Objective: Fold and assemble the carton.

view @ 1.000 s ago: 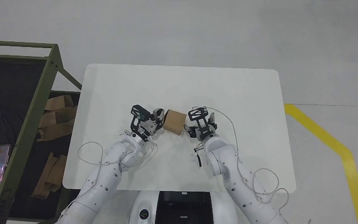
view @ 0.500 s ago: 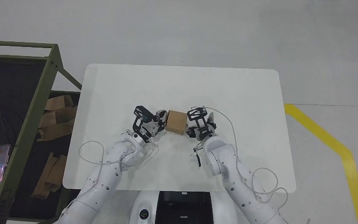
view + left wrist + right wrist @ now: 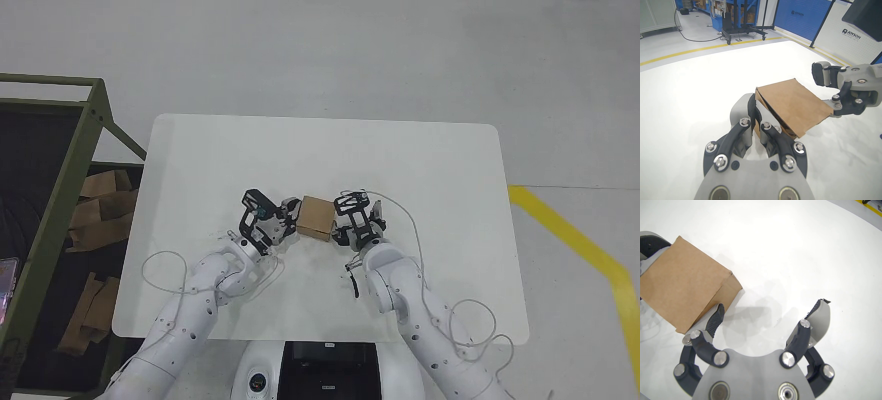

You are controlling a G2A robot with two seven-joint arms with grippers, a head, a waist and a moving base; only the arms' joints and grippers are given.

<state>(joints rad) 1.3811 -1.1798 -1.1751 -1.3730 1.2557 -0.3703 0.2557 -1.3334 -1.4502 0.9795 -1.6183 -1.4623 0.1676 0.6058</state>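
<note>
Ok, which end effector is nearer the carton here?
Left, marginally. The left end effector pinches a wall of the carton at one end. The right end effector is open at the opposite end, one finger against the carton and the other apart from it.

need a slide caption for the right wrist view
Right gripper open beside the carton on the white table, one finger pad touching the carton's side.
</note>
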